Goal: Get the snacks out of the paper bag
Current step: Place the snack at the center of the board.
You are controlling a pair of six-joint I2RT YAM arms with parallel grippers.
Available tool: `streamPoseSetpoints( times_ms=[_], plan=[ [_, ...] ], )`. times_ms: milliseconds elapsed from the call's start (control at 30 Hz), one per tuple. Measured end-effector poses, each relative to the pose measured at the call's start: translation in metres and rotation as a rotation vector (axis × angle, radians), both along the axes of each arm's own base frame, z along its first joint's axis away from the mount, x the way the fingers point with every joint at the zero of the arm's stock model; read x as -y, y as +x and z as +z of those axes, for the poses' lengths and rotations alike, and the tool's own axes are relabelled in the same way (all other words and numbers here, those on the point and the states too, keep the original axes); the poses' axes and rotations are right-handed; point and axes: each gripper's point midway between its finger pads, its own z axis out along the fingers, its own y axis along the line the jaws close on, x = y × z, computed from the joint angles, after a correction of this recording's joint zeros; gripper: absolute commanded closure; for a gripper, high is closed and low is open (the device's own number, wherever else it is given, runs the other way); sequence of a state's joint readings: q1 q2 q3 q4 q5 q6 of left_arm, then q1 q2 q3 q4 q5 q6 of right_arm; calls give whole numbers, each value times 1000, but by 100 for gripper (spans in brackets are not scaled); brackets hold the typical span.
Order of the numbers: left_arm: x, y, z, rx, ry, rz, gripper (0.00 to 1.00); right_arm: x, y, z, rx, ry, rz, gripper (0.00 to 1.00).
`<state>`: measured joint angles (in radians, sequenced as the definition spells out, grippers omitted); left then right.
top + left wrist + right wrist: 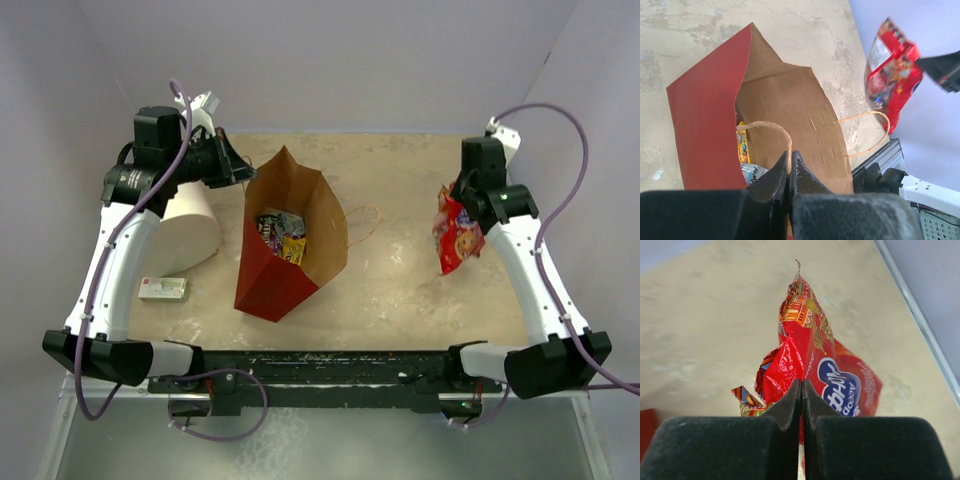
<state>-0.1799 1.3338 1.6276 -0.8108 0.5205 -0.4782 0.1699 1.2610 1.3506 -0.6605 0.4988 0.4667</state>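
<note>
The paper bag (285, 250), red outside and brown inside, stands tilted in the middle of the table with its mouth open. My left gripper (238, 168) is at its far-left rim, shut on the bag's string handle (765, 125); in the left wrist view the gripper (789, 159) has the string running between its closed fingers. Small candy packs (283, 235) lie inside the bag, among them a yellow one (742, 145). My right gripper (455, 195) is shut on the top of the red cookie bag (458, 238), which hangs above the table at the right (810, 355).
A white cylindrical tub (190, 232) stands left of the bag, under my left arm. A small white-and-green box (163, 288) lies in front of it. The bag's other handle (365, 225) hangs loose to the right. A black rail (320, 365) runs along the near edge.
</note>
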Motion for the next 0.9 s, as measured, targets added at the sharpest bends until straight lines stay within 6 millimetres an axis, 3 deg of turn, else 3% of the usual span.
streamPoseSetpoints(
  times_ms=[133,167,367,467,533,667,800,900],
  plan=[
    [2,1,2,-8,-2,-11,100,30,-25,-69,-163,-17,-99,100],
    [2,1,2,-11,-4,-16,100,34,-28,-78,-181,-14,-117,100],
    [5,2,2,-17,-11,-31,100,61,-22,-86,-169,-50,-226,100],
    [6,2,2,-20,-14,-36,100,63,-6,-94,-170,-50,-235,100],
    [7,2,3,-19,-16,-40,100,59,8,-101,-173,-36,-220,92],
    [7,1,3,-18,-19,-46,100,39,45,-112,-181,38,-113,62],
    [7,1,3,-12,-14,-51,100,12,84,-99,-150,113,46,37],
    [7,0,2,-3,-8,-54,100,-6,80,-81,-111,154,150,31]
  ],
)
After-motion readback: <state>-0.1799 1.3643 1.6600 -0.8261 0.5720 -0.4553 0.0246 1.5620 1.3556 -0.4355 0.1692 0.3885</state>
